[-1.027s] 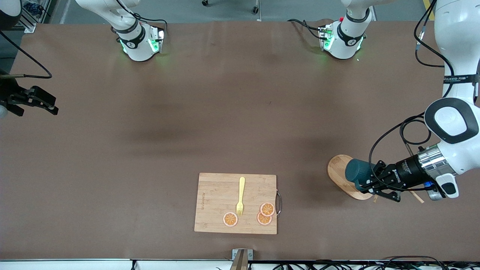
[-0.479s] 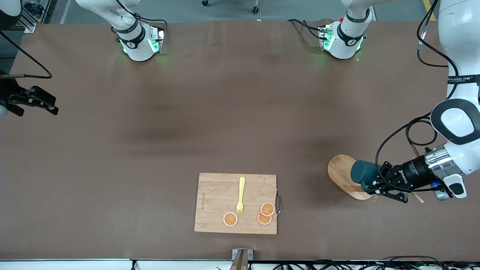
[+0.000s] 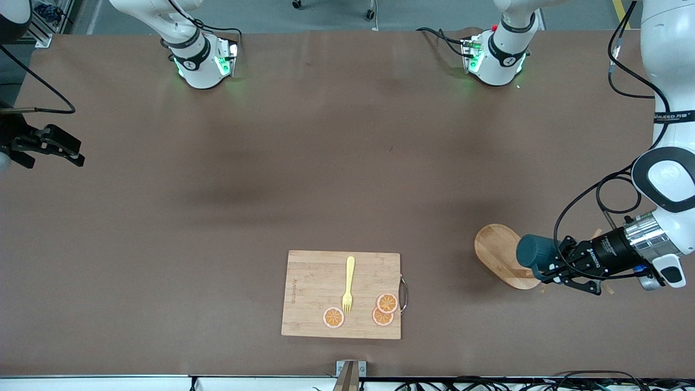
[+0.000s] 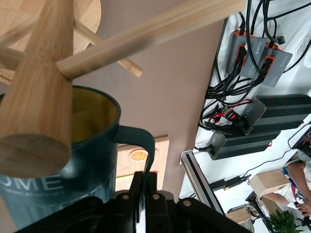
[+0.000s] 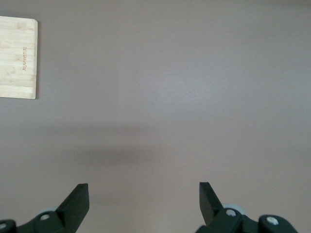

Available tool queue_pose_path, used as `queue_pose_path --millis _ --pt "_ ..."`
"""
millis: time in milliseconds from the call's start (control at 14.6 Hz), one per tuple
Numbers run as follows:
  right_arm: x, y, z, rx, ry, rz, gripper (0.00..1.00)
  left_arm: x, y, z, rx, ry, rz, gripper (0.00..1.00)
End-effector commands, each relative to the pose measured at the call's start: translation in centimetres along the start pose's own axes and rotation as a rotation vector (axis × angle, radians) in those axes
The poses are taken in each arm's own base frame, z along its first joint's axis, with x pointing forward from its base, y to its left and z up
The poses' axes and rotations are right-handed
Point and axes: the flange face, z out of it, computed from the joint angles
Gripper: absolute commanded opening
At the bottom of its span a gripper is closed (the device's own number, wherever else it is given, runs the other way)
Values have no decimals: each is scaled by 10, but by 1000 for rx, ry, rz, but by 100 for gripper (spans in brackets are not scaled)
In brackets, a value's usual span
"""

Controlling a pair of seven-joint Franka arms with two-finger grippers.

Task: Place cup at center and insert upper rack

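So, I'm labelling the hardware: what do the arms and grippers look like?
Both arms are glossy white with black joint bands, green lights at the bases and loose black cables. The left gripper is black behind a silver wrist ring, with white lettering; the right gripper has black fingers.

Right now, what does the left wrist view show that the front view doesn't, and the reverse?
Left wrist only: cup's yellow inside, its handle pinched by the shut left tool, power bricks off the table.
Front only: fork, the open right tool waiting over the right arm's end of the table.
Both: cup, rack, board, an orange slice.
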Motion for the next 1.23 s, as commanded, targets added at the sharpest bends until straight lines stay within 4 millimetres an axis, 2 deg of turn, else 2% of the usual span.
queue_pose_path --millis 0,274,548,616,821,958,1164 --pt "-7 0 -2 9 8 7 100 -7 5 -8 -26 -5 37 99" --pt "-7 1 -1 9 4 8 100 -26 12 -36 -63 9 61 100" --pt "-7 1 -3 9 6 9 100 -61 16 -87 -109 29 111 100" --pt "-7 1 -2 9 3 8 100 -72 14 -97 -92 27 130 100" --pt "-7 1 -1 9 1 8 100 -115 -1 -137 42 179 303 100" --pt "-7 1 -3 9 6 9 100 -137 -13 -156 114 208 412 100" --pt "-7 -1 -3 10 5 5 100 -159 -26 -177 212 275 618 100"
